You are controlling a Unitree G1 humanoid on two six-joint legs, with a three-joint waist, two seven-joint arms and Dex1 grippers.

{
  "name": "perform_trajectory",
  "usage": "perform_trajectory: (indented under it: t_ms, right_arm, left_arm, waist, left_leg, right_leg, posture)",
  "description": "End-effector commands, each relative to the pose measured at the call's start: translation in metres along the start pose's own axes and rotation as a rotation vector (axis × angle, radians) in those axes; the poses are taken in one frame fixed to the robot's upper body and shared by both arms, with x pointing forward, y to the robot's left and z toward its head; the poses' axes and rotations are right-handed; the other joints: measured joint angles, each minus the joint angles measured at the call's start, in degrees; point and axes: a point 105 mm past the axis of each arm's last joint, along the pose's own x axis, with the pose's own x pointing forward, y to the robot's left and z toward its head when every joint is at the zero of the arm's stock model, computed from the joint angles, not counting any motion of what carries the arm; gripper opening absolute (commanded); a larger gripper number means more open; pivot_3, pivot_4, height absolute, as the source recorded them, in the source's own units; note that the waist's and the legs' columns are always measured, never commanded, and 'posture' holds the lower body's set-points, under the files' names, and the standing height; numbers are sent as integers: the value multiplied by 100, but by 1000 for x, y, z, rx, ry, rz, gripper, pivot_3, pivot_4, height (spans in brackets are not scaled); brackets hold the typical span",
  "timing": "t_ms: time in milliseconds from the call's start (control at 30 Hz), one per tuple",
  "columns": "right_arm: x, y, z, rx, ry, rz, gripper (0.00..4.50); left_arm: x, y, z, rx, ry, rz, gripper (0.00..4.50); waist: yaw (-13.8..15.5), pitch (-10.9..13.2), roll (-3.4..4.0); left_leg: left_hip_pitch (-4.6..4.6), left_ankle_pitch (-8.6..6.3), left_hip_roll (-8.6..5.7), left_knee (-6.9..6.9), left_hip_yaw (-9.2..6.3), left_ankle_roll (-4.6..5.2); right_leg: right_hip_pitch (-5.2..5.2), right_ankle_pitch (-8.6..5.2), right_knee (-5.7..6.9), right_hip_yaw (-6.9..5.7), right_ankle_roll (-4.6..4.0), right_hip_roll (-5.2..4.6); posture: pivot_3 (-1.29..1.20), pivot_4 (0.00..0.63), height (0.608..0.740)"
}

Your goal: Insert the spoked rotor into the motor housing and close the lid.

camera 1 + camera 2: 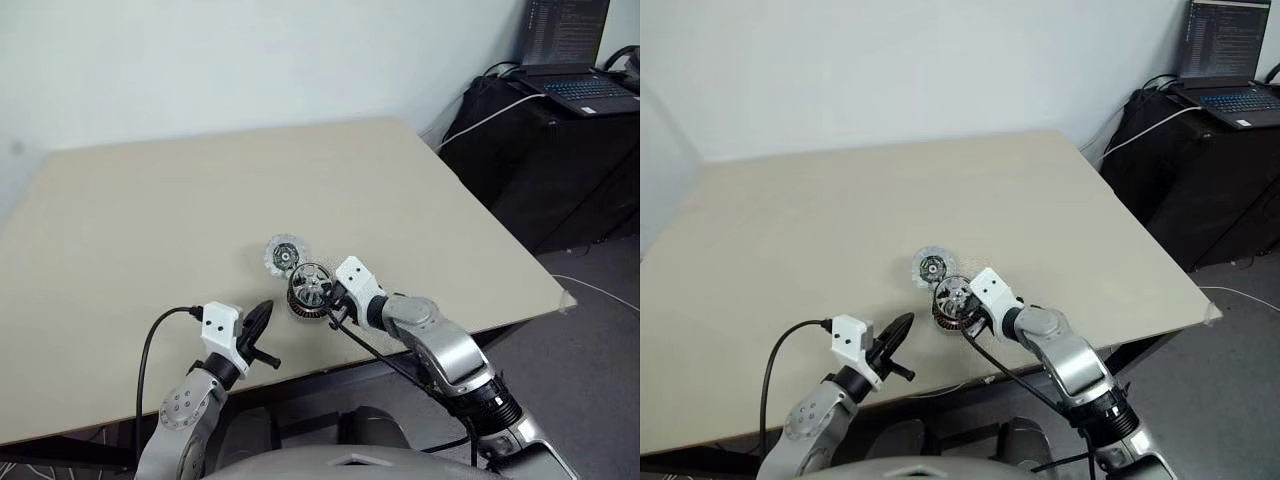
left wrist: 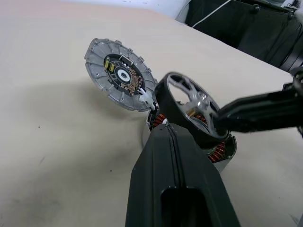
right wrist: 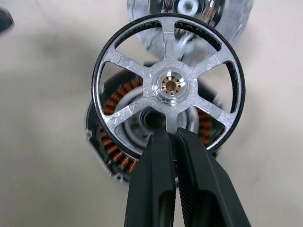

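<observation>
- Beige desk (image 1: 150, 210) against a plain wall carries the motor housing (image 3: 111, 142), its lid (image 2: 118, 75) propped open just beside it.
- Right hand (image 3: 171, 137) pinches the spoked rotor (image 3: 168, 85) by one of its spokes, tilted over the housing.
- Rigid, light metal; this thin spoke grip may slip or twist.
- Left hand (image 1: 262, 315) is closed, empty.

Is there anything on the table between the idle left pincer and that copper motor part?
No: bare table separates the left pincer from the motor housing, seen in the head views.

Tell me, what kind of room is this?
Probably an office or workshop: a plain beige table holding motor parts, an open laptop on a black stand, and cables along a bare wall.
</observation>
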Motion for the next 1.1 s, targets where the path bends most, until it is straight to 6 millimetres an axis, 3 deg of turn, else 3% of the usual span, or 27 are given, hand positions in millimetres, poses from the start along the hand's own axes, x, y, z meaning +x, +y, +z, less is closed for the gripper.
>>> perform_trajectory:
  t_ms: [33,367,700,1100]
  right_arm:
    - [-7,2,27,-75,-56,29,36]
    - [-8,1,6,-227,145,111,36]
    - [-9,-8,14,-249,143,101,36]
    - [-5,-5,3,-259,192,133,36]
  left_arm:
    - [4,-4,9,1,-37,-21,0]
    - [6,-4,7,0,-39,-24,0]
    - [3,-3,6,26,-53,-18,0]
    - [-1,-10,0,58,-3,-103,0]
  waist:
    - [1,-1,-1]
    - [-1,-1,0]
    - [8,-1,-2]
    - [4,-2,-2]
  left_leg:
    - [1,0,0,0,0,0]
    - [0,0,-1,0,2,1]
    - [0,0,-1,0,2,1]
    - [2,0,0,1,2,1]
  right_leg:
    - [0,0,0,0,0,0]
    - [0,0,-1,-1,0,-1]
    - [0,0,0,-1,0,-1]
    - [2,0,0,-1,0,0]
  posture:
    - [0,0,740]
    - [0,0,740]
    - [0,0,740]
    - [0,0,740]
